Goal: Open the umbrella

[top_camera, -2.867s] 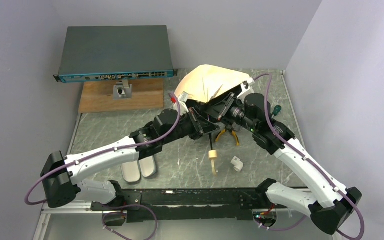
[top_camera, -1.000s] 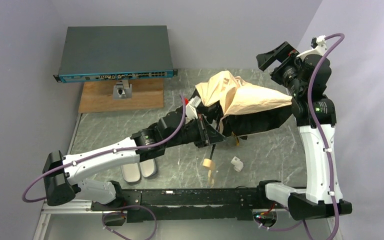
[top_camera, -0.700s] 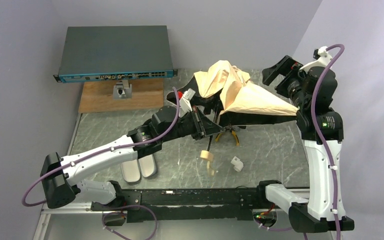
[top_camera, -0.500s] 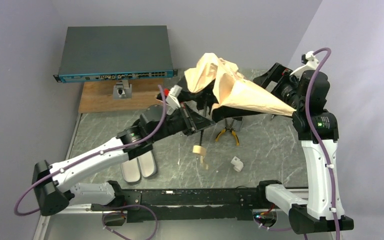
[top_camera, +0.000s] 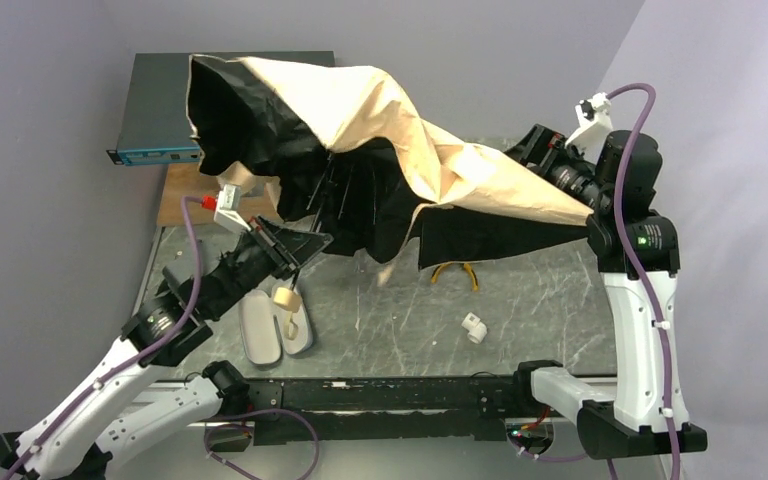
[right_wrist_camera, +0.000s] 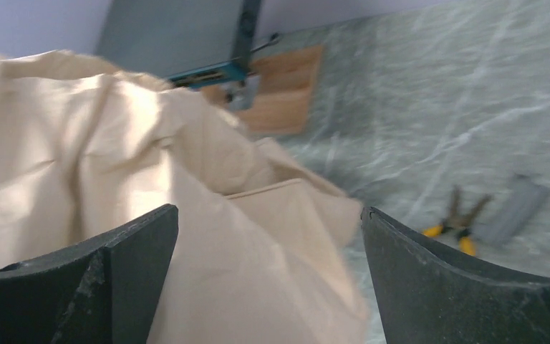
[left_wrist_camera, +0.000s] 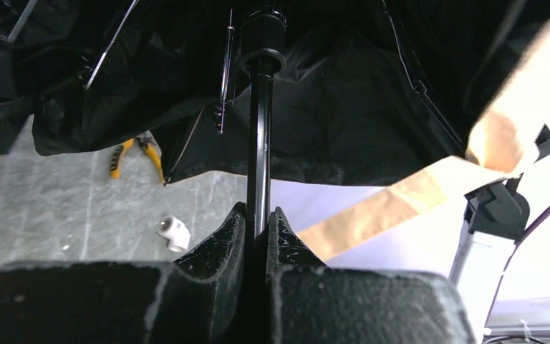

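Observation:
The umbrella (top_camera: 360, 100) hangs over the table with its cream-beige canopy spread wide and the black underside showing. My left gripper (top_camera: 295, 250) is shut on the umbrella's black shaft (left_wrist_camera: 259, 143), just above the tan handle (top_camera: 283, 297). In the left wrist view the left gripper (left_wrist_camera: 258, 215) pinches the shaft, and the ribs fan out under the black fabric. My right gripper (top_camera: 528, 150) stands open at the canopy's right edge. In the right wrist view beige fabric (right_wrist_camera: 186, 179) lies loosely between the wide-apart jaws of the right gripper (right_wrist_camera: 268, 215), unclamped.
A network switch (top_camera: 155, 110) sits on a wooden board (top_camera: 185, 195) at the back left, partly covered by the canopy. Yellow-handled pliers (top_camera: 455, 270) and a white elbow fitting (top_camera: 474, 327) lie mid-table. Two lavender-grey case shells (top_camera: 260, 335) lie near the left arm.
My left arm has drawn back toward the near left with the shaft, and the canopy has spread from a bunched fold into a wide sheet. The right gripper has opened by the canopy's right edge.

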